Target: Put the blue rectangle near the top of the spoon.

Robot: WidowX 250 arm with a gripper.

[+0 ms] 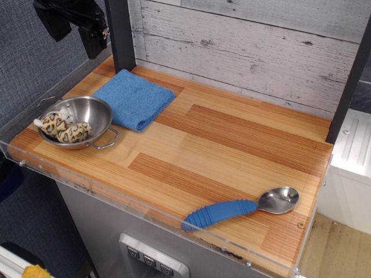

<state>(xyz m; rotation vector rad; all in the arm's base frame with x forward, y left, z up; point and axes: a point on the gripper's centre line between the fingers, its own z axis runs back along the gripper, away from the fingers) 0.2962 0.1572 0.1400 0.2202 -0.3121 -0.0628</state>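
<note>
The blue rectangle (pixel 134 99) is a folded, fuzzy blue cloth lying flat at the back left of the wooden table. The spoon (pixel 240 208) lies at the front right edge, its shiny metal bowl (pixel 279 200) pointing right and its ribbed blue handle pointing left. My gripper (pixel 75 23) is a black mass hanging high at the top left, above and left of the cloth, touching nothing. Its fingers are open.
A steel bowl (pixel 87 113) with wire handles stands at the left, just in front of the cloth, holding a leopard-spotted soft toy (pixel 64 128). A dark post (pixel 119 35) rises behind the cloth. A clear plastic lip (pixel 145 208) edges the table front. A plank wall stands behind.
</note>
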